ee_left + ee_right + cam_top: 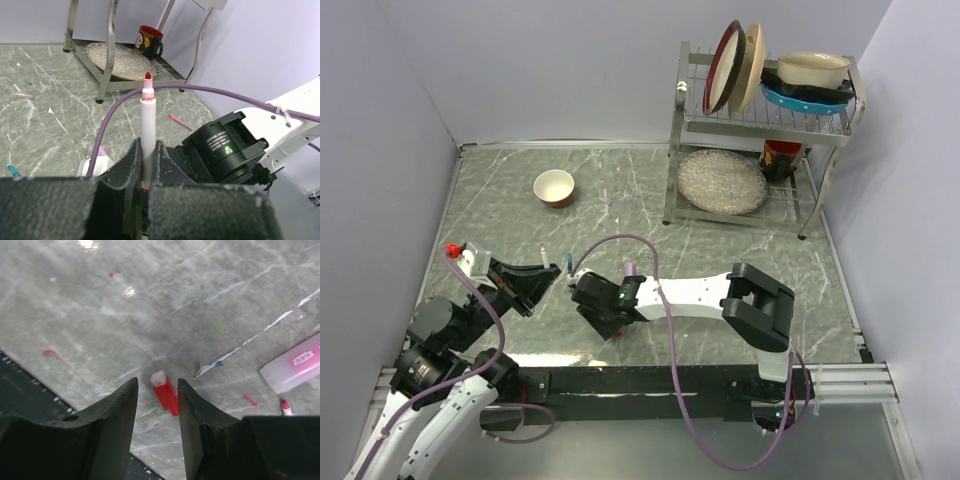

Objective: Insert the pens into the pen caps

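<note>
A white-barrelled pen [148,125] with a red tip stands upright in my left gripper [146,147], which is shut on its lower barrel. In the top view the left gripper [548,276] faces the right gripper [603,312] at the table's near side. My right gripper [157,385] hangs low over the table, open, its fingers on either side of a short red pen cap [166,394] lying flat. The cap lies close to the right finger, with a gap to the left one. A lilac-pink cap [294,366] lies to the right, with a red pen tip [286,406] below it.
An orange bowl [554,187] sits at the back left. At the back right stands a dish rack [820,120] with plates, a glass plate [722,181] and a mug [149,41]. A purple cable [650,262] arcs over the right arm. A thin red pen [181,122] lies on the table.
</note>
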`<action>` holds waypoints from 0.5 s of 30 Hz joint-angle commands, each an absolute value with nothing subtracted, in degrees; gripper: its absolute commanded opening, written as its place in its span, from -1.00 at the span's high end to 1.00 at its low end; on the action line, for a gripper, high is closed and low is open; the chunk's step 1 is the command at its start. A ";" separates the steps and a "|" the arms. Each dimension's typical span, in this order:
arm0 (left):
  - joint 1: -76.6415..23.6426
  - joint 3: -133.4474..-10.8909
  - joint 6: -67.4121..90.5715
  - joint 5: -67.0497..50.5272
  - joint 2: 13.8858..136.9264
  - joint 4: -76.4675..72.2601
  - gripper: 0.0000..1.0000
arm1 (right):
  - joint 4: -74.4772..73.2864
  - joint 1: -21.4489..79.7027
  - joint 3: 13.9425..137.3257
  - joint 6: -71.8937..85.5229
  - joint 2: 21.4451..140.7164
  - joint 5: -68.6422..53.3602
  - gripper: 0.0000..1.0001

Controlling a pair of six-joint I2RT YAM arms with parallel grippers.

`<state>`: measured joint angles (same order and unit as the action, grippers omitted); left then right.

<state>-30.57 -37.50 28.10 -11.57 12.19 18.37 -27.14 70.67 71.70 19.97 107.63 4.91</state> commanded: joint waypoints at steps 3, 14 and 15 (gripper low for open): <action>-30.50 -37.18 27.25 -11.69 12.30 16.70 0.98 | -29.35 71.28 74.00 20.74 109.69 8.61 0.14; -30.50 -37.18 27.42 -11.43 11.60 16.87 0.98 | -31.12 72.16 73.13 22.24 109.60 10.20 0.39; -30.50 -37.18 27.33 -11.43 11.60 16.87 0.98 | -30.85 72.25 72.78 22.32 109.34 9.85 0.38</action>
